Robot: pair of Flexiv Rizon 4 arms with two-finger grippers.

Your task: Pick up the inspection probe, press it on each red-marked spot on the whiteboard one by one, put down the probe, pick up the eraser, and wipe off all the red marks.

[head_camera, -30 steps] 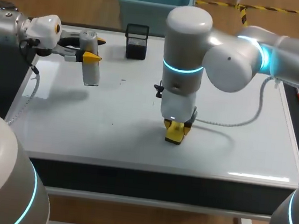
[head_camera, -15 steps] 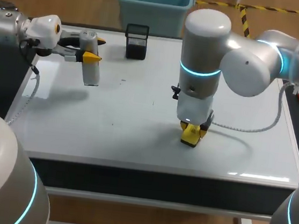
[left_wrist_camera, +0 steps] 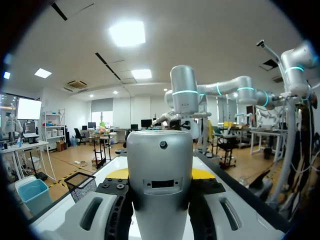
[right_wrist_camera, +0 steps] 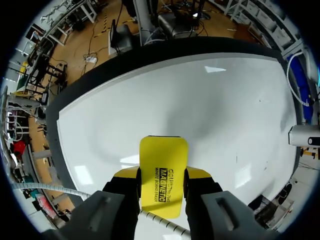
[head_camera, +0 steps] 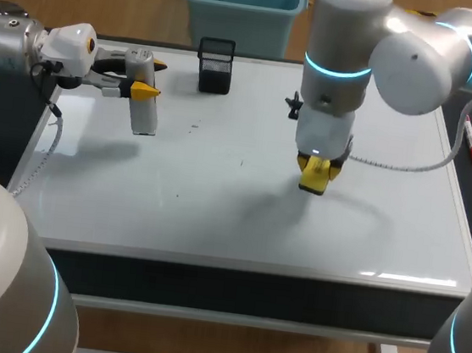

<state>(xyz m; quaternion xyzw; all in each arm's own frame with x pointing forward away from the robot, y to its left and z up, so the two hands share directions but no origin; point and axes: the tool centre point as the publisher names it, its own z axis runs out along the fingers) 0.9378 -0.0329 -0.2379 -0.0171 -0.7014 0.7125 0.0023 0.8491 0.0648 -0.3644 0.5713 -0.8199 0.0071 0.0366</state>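
The right claw (head_camera: 315,174) is clamped on the eraser (head_camera: 313,183), a flat yellow slab pinched from both sides between its 2 fingers. In the right wrist view the eraser (right_wrist_camera: 163,160) sticks out past the yellow tips of the right claw (right_wrist_camera: 162,174), printed face up toward the camera. The claw points straight down over the whiteboard (head_camera: 214,217), a little right of the middle. Its shadow falls on the board nearer the front edge, apart from the eraser, so the eraser looks lifted off (contact itself is hard to judge). Ahead of the eraser in the wrist view, the whiteboard (right_wrist_camera: 210,100) is plain white.

The left claw (head_camera: 151,79) lies sideways above the far left part of the board, its 2 fingers closed on the probe (head_camera: 145,108), a silver-white cylinder that hangs down from the fingers with its lower end above the board. In the left wrist view the probe (left_wrist_camera: 160,185) fills the gap between the fingers of the left claw (left_wrist_camera: 161,174), touching both.

The whiteboard covers nearly the whole surface. A black mesh basket (head_camera: 215,65) stands at its far edge, between the 2 arms and nearer the left claw; it shows beside the probe in the left wrist view (left_wrist_camera: 80,185). A few tiny dark specks (head_camera: 195,125) dot the middle of the board, too small to tell their colour.
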